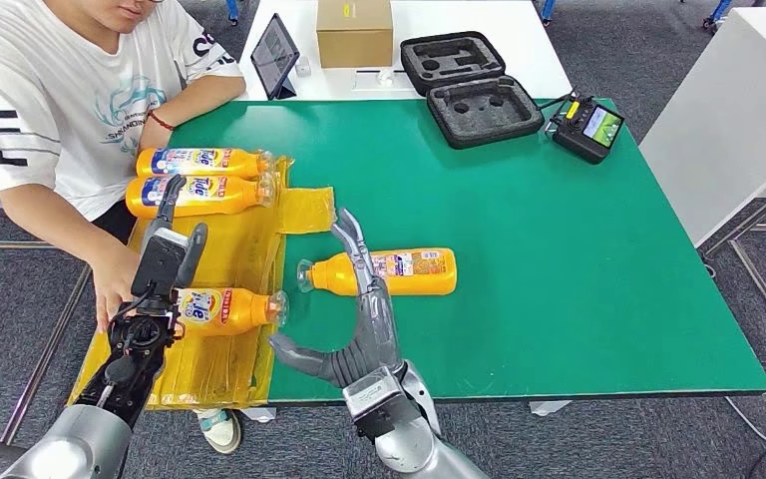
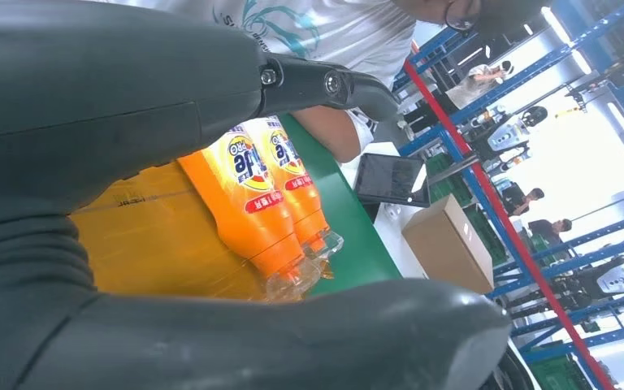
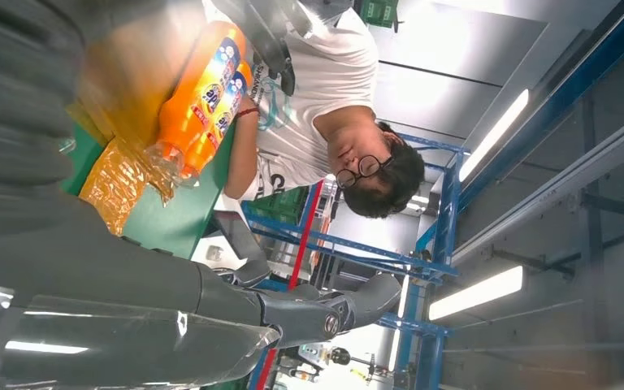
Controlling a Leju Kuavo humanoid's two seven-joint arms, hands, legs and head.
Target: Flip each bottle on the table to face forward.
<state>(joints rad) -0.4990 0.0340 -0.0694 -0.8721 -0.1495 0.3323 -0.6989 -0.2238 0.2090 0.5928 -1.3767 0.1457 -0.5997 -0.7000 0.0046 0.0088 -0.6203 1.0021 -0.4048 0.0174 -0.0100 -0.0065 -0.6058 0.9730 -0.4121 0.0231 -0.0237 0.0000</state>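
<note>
Right hand (image 1: 359, 329) hangs open, fingers spread, over the neck end of the lone bottle (image 1: 384, 271) lying on the green bench (image 1: 559, 259); left hand (image 1: 165, 264) is open above the near bottle (image 1: 224, 307) on the yellow sheet (image 1: 249, 239); risk: round bottle rolls away under a fingertip push; a person's hand (image 1: 112, 284) sits close, possible contact.

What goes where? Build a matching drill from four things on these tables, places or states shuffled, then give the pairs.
1. cardboard box
2. foam case
3. controller
4. lone bottle

A. far right edge of the green table
B. lying by the right hand
C. on the white table
D. open, empty

Pairs: 1-C, 2-D, 3-A, 4-B.
</note>
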